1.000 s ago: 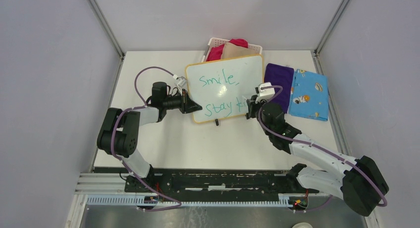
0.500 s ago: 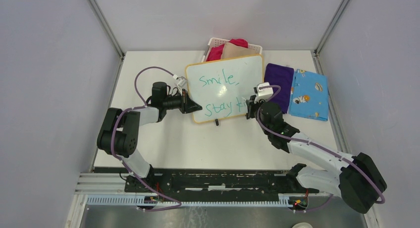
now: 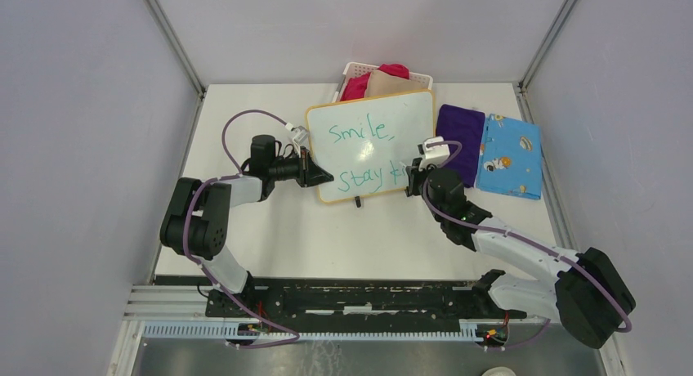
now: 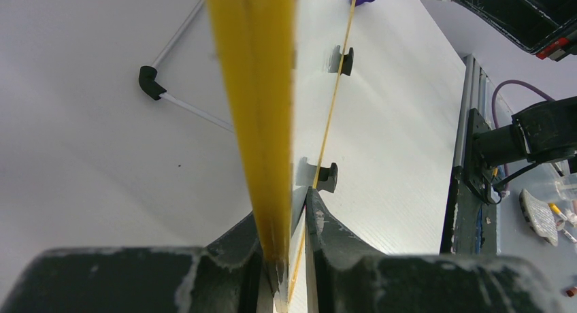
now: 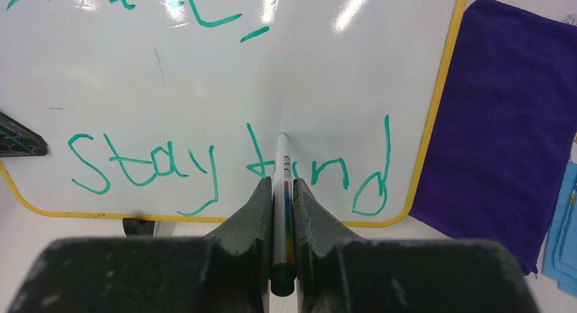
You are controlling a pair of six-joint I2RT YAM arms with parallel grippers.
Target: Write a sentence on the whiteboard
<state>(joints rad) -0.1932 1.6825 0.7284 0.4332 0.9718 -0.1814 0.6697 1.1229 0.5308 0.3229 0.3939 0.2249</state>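
The whiteboard (image 3: 372,143) with a yellow-orange frame stands tilted on two black feet at the table's middle back. It carries the sentence (image 3: 359,132) in green, "Smile," above "stay kind" (image 5: 224,167). My left gripper (image 3: 320,177) is shut on the board's left edge (image 4: 262,122). My right gripper (image 3: 410,178) is shut on a white marker (image 5: 281,190). The marker's tip (image 5: 282,137) touches the board just above the "i" of "kind". Only the lower part of "Smile," shows in the right wrist view.
A white slotted basket (image 3: 356,69) with red and tan cloths stands behind the board. A purple cloth (image 3: 459,131) and a blue patterned cloth (image 3: 508,155) lie to the board's right. The black rail (image 3: 359,298) runs along the near edge.
The right arm has shifted slightly at the board. The left arm and the board have not moved.
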